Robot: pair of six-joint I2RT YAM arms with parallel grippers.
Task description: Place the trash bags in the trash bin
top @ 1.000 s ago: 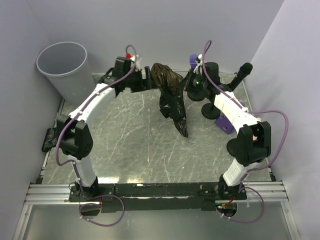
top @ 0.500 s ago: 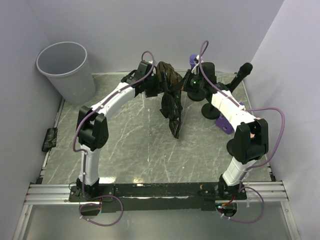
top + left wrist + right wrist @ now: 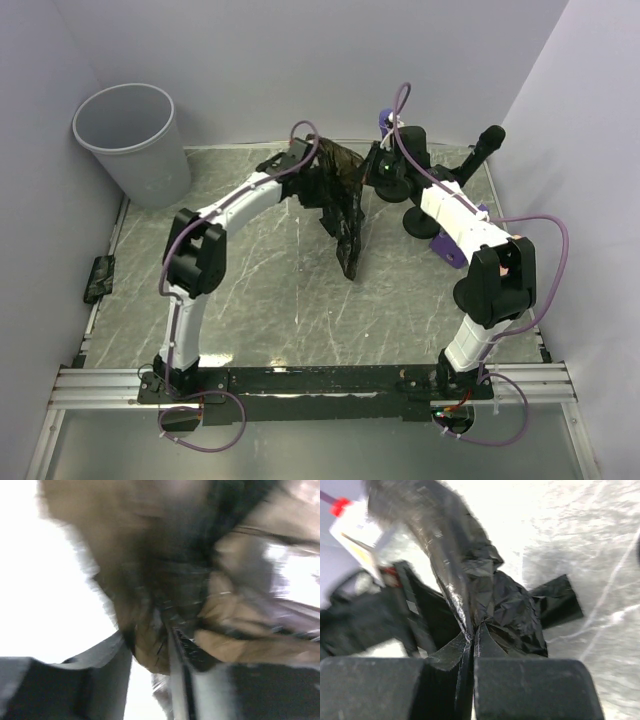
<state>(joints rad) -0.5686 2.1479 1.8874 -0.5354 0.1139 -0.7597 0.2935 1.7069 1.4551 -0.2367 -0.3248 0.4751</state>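
Left pincer (image 3: 322,187) reached trash bag (image 3: 348,228), trash bin (image 3: 150,165) apart

Looks like a robotics lab cell here: plain pale walls (image 3: 300,60) boxing in both white arms (image 3: 245,195), scratched grey tabletop (image 3: 270,290) beneath them, aluminium rail (image 3: 100,385) carrying their bases, purple cables (image 3: 566,248) looping off each wrist.

— What does the left wrist camera fail to show?
— You get mostly smear. The trash bag (image 3: 200,595) fills it, out of focus, and you cannot tell whether the left gripper (image 3: 149,647) has pinched the fold lying between its fingers.
— And from above?
— The bag hides that gripper's fingertips from you, but not those of the right gripper (image 3: 472,634). In the right wrist view, the left arm (image 3: 365,610) behind the bag is blurred.
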